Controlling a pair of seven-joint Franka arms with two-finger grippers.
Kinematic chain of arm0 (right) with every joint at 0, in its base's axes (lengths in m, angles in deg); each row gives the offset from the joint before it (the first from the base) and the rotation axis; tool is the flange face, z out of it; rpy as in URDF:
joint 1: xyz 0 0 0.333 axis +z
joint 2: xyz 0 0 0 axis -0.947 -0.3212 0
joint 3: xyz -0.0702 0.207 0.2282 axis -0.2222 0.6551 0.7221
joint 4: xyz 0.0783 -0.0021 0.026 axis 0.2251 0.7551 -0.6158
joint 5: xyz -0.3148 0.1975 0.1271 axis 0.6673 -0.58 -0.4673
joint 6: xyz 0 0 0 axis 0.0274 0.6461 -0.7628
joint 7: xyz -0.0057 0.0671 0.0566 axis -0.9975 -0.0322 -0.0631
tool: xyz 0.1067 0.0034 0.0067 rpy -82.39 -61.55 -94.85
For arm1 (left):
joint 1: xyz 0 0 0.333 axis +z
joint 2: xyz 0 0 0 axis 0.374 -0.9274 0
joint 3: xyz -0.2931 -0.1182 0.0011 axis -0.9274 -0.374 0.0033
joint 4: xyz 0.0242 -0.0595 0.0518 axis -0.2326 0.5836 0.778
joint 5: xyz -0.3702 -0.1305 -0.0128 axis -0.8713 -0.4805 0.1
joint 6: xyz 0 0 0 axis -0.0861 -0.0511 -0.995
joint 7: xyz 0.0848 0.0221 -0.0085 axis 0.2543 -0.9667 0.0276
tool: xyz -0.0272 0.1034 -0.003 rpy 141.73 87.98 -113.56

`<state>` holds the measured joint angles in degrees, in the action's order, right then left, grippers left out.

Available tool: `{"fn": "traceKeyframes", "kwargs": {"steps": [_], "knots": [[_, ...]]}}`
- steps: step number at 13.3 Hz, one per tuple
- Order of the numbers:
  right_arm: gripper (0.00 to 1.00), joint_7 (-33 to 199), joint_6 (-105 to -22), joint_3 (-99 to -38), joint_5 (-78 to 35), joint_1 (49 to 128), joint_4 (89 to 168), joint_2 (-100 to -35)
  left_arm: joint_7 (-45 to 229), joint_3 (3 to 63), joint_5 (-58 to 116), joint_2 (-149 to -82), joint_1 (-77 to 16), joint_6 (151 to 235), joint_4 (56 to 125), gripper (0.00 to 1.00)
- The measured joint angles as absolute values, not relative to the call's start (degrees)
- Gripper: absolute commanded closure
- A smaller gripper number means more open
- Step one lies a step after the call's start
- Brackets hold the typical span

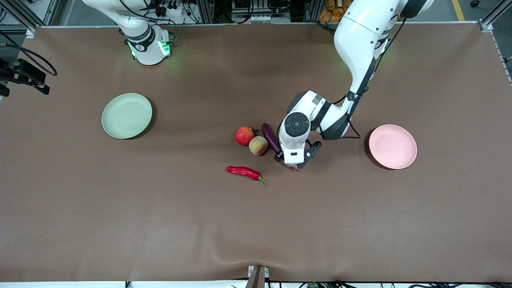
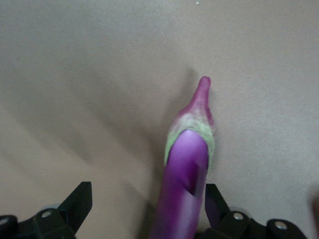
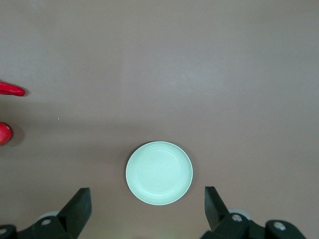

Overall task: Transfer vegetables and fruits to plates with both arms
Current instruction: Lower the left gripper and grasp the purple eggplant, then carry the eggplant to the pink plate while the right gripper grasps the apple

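The purple eggplant (image 1: 271,138) lies mid-table beside the peach (image 1: 258,145) and the red pomegranate (image 1: 244,135). The red chili (image 1: 245,172) lies nearer the front camera. My left gripper (image 1: 294,162) is down over the eggplant's stem end. In the left wrist view the eggplant (image 2: 184,184) sits between the jaws of the open left gripper (image 2: 148,209), close to one finger (image 2: 215,201). My right gripper (image 3: 147,206) hangs open and empty high above the green plate (image 3: 159,173). The chili's tip (image 3: 10,89) and the pomegranate (image 3: 4,133) show at that view's edge.
The pale green plate (image 1: 127,115) lies toward the right arm's end of the table, the pale pink plate (image 1: 392,146) toward the left arm's end. Both plates hold nothing. The brown table cover has a wrinkle (image 1: 240,244) near the front edge.
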<state>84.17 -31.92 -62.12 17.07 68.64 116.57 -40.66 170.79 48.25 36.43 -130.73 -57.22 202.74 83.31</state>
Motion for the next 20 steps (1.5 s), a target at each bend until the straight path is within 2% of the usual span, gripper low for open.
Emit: {"fn": "traceKeyframes", "kwargs": {"steps": [2, 3, 4, 5, 6, 8, 11, 14, 20], "knots": [[0.00, 84.17, -31.92, -62.12, 17.06, 68.64, 116.56, -40.66, 172.38, 48.26, 36.47, -132.73, -57.23, 202.74, 80.98, 0.00], [0.00, 84.17, -31.92, -62.12, 17.06, 68.64, 116.56, -40.66, 172.69, 48.28, 36.52, -133.73, -57.26, 202.74, 79.99, 0.05], [0.00, 84.17, -31.91, -62.12, 17.06, 68.64, 116.56, -40.68, 172.79, 48.27, 36.52, -134.52, -57.36, 202.74, 79.37, 0.39], [0.00, 84.17, -31.91, -62.12, 17.05, 68.64, 116.56, -40.72, 172.91, 48.27, 36.52, -135.03, -57.52, 202.74, 78.97, 0.64], [0.00, 84.17, -31.91, -62.12, 17.04, 68.64, 116.56, -40.78, 173.31, 48.28, 36.52, -135.33, -57.68, 202.74, 78.72, 0.81], [0.00, 84.17, -31.86, -62.12, 17.00, 68.64, 116.57, -40.99, 174.33, 48.29, 36.53, -135.37, -57.88, 202.74, 78.38, 0.92], [0.00, 84.18, -31.78, -61.97, 16.85, 68.64, 116.57, -41.64, 174.87, 48.65, 36.69, -134.94, -57.78, 201.69, 77.50, 0.94], [0.00, 84.18, -31.60, -61.87, 16.80, 68.64, 116.57, -41.88, 174.82, 49.02, 37.20, -132.31, -57.13, 196.36, 76.46, 0.94], [0.00, 84.36, -29.74, -61.04, 16.52, 72.07, 116.59, -42.80, 167.55, 49.19, 37.65, -119.88, -54.28, 178.86, 75.98, 0.94]]}}
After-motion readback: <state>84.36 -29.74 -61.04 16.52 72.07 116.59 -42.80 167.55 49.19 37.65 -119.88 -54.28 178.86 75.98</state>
